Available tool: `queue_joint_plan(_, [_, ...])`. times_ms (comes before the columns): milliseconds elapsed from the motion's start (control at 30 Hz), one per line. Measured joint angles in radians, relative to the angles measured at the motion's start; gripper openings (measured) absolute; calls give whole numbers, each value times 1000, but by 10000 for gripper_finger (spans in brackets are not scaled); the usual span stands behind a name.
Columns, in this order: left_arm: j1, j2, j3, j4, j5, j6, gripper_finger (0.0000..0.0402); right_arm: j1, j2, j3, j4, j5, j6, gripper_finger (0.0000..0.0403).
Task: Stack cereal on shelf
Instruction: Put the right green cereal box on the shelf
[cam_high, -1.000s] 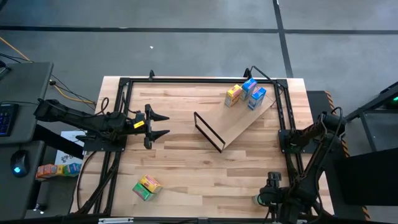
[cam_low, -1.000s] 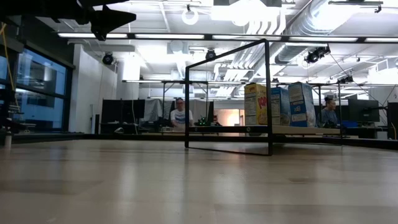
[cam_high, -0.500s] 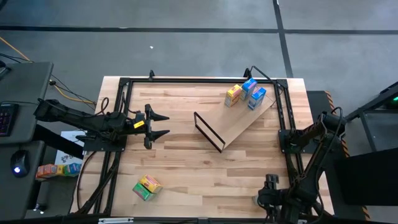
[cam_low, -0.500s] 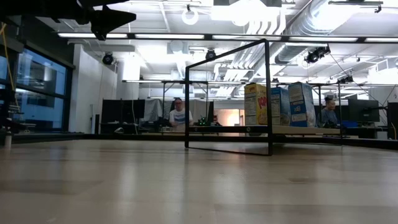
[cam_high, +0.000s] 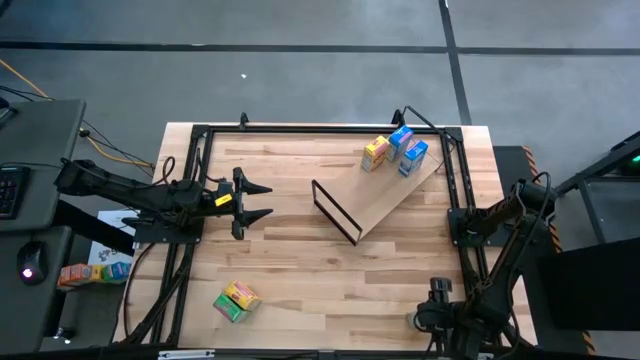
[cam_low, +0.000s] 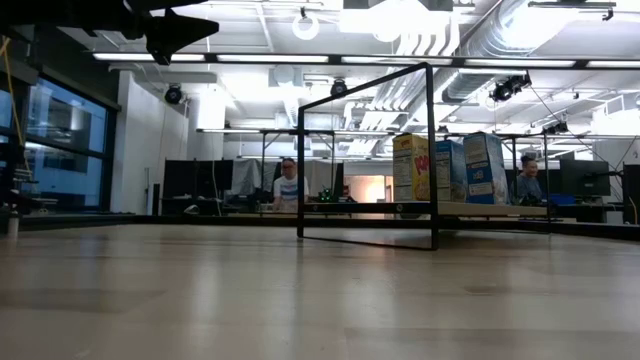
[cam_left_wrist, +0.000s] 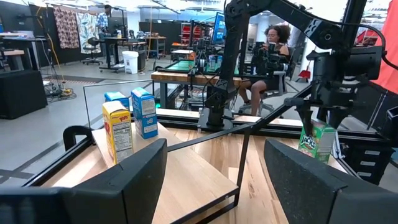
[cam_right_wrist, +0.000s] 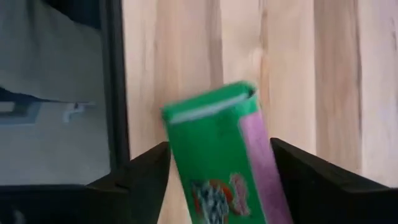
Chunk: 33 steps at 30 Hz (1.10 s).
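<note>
Lying near the front edge of the desk (cam_high: 300, 290), on the left: a pair of boxes (cam_high: 236, 300), green and yellow-orange, touching each other, well apart from the shelf.

Hanging at the front right corner: the right gripper (cam_high: 437, 300), fingers (cam_right_wrist: 140, 177) straddling a green cereal box (cam_right_wrist: 221, 155) that is standing between them in the right wrist view; showing also in the left wrist view, that green box (cam_left_wrist: 317, 140) just under the far gripper. Cannot tell whether the pads are pressing on the cardboard or merely flanking it.

Hovering over the left middle of the desk: the left gripper (cam_high: 256, 200), fingers (cam_left_wrist: 134, 180) spread wide and empty, pointing toward the shelf.

Resting slantwise across the middle and toward the far right: the shelf (cam_high: 390, 200), a light-wood board with its black frame (cam_high: 335, 211) standing upright at the nearer end.

Standing upright at the shelf's far end, close together in a row: a yellow box (cam_high: 375, 153) and two blue boxes (cam_high: 407, 151).

Sitting in the room beyond, behind far benches: a person (cam_low: 288, 180).
</note>
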Motion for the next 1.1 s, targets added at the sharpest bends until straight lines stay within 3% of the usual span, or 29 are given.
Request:
queue_joint_plan(500, [0,0,0,0,0,0,259,0,1,12,-25,82,-106,83])
queue_joint_plan(700, [0,0,0,0,0,0,259,-17,1,149,-116,332,-357,66])
queue_joint_plan(933, [0,0,0,0,0,0,259,-137,0,405,-348,818,-694,72])
queue_joint_plan(1100, [0,0,0,0,0,0,259,-370,0,494,-509,836,-857,73])
